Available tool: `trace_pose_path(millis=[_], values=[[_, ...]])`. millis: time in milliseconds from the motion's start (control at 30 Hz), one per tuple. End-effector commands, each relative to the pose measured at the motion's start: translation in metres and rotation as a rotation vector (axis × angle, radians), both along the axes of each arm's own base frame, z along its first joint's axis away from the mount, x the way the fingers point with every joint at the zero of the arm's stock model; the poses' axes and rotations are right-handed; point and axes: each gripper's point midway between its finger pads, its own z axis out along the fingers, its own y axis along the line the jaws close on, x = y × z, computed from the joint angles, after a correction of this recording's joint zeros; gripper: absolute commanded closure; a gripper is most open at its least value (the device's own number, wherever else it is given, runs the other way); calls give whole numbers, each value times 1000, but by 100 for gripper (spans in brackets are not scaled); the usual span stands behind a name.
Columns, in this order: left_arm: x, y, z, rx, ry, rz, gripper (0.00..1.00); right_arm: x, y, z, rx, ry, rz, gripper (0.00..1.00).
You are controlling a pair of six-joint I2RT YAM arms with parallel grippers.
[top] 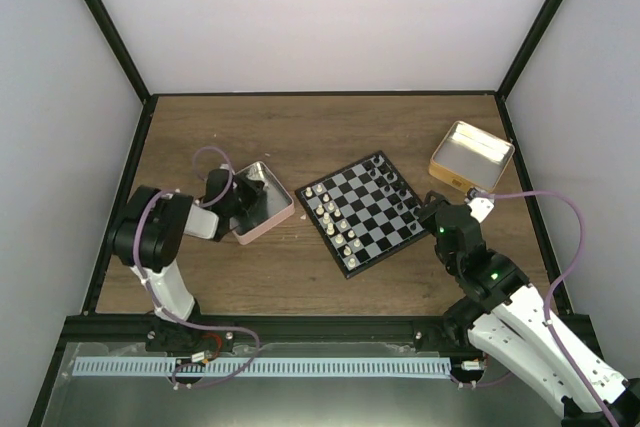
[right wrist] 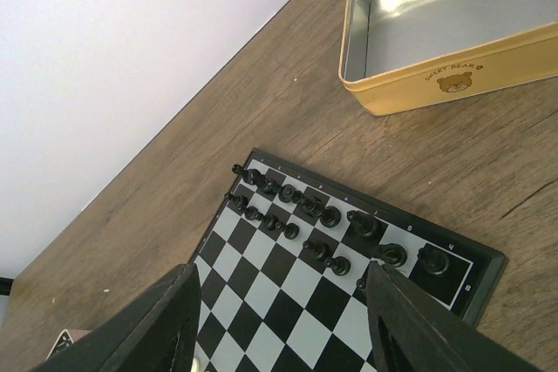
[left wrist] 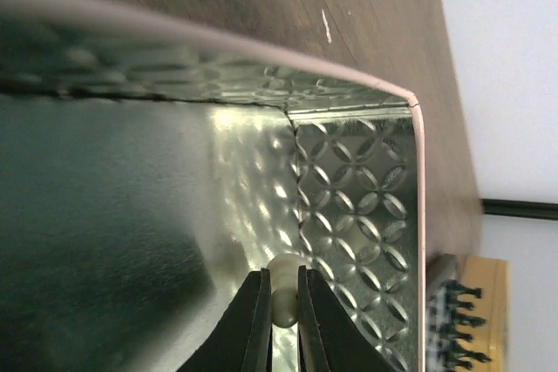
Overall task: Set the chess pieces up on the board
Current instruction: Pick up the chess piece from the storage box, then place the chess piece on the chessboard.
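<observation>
Board [top: 368,215] sits mid-frame in top view, turned diagonal, w/ black pieces [top: 396,187] along its upper-right side and cream pieces [top: 328,215] along its lower-left. Pink tin [top: 268,228] lies just left of it, yellow tin [top: 452,173] to upper right. R gripper [right wrist: 288,324] is at board's right corner, jaws spread wide; L gripper [left wrist: 282,307] is inside pink tin, pinched onto one cream piece [left wrist: 282,269] at bottom of wrist view.
</observation>
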Motion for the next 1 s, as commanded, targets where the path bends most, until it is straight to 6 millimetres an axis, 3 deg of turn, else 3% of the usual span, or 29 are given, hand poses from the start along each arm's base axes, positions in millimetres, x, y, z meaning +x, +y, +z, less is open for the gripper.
trace_pose_path(millis=[0,167,300,567,667,800,967], values=[[-7,14,1,185,71,-14,96,0,-5,3,7,-6,-26,46],[-18,24,23,362,93,-65,96,1,-3,-1,3,2,-19,46],[-21,10,50,470,43,-182,95,2,0,-2,5,7,-11,46],[-44,-78,97,664,-101,-522,95,3,-2,2,1,-1,-21,46],[-60,-126,116,708,-209,-675,94,0,-6,5,-3,-7,-33,46],[-93,-182,114,804,-274,-889,94,-3,-12,9,-6,-22,-54,46],[-116,-211,107,886,-259,-996,94,-7,-22,13,-9,-24,-102,46]])
